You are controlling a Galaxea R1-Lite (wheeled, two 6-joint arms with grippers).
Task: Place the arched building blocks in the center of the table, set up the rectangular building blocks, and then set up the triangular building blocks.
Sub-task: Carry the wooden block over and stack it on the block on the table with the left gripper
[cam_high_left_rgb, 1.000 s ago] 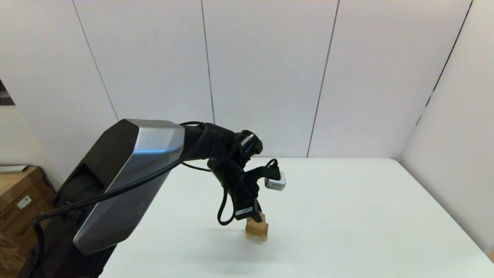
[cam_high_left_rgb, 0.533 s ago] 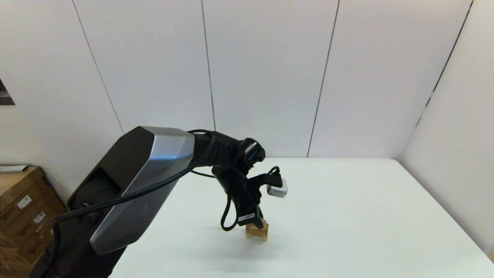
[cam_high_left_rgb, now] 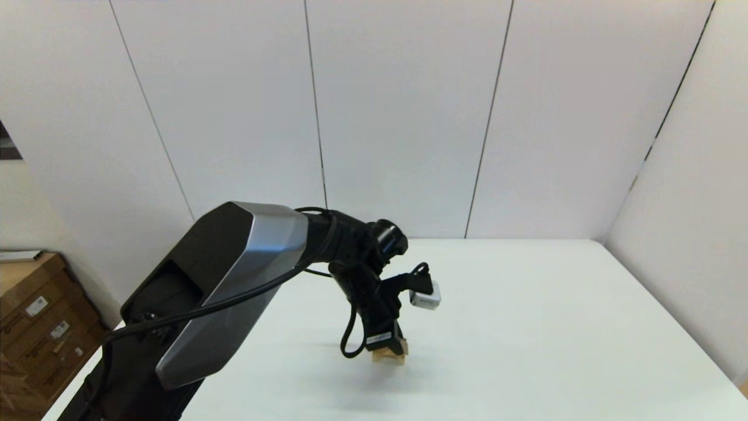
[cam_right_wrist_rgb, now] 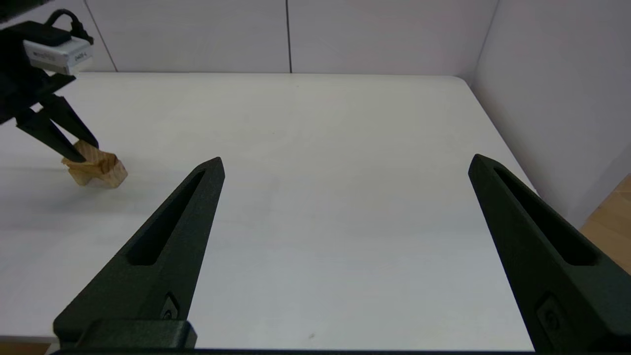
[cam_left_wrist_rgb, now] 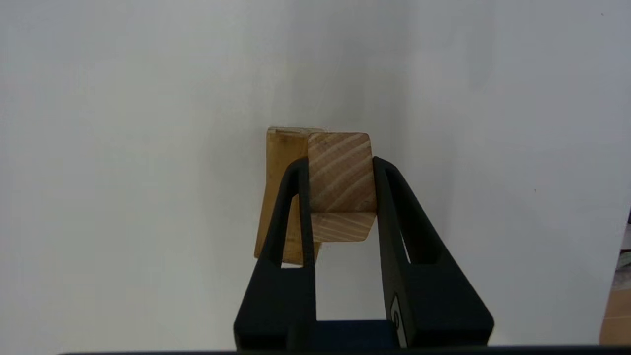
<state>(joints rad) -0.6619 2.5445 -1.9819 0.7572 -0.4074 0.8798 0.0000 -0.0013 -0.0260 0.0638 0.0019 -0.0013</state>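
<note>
Head view: left gripper [cam_high_left_rgb: 390, 349] reaches down over the table [cam_high_left_rgb: 526, 327], roughly mid-width and nearer the front edge than the back. It pinches a small light-wood block; the fingers cover most of it, and a pale tan bit of a second block shows below the tips. The held block looks to be at the top of that second one, but contact can't be told from here. Arm w/ silver-grey shell panel and black joints, a loose black cable, a small white-grey cam box at the wrist. Tabletop plain white, matte, rectangular.

Left wrist view: the two black tapered fingers [cam_left_wrist_rgb: 394, 207] are pressed on opposite sides of the block [cam_left_wrist_rgb: 340, 182]. Facing side is squarish w/ rounded corners and diagonal pale grain stripes; a lower facet angles away. Beside it a darker amber wood face [cam_left_wrist_rgb: 281, 197], long and narrow, smoother. That's a 2nd block. White surface behind.

Right wrist view: right gripper [cam_right_wrist_rgb: 345, 167] hovers over the table's right-front part, fingers [cam_right_wrist_rgb: 167, 246] spread wide, nothing between them; black, wedge-shaped, each w/ a slot cut-out. Far off, toward the left side of the table, the left gripper [cam_right_wrist_rgb: 81, 153] clamps the block [cam_right_wrist_rgb: 96, 170] at the top of a second one, which stands on the tabletop, w/ a notch on the underside. Unpainted wood, visible grain.
</note>
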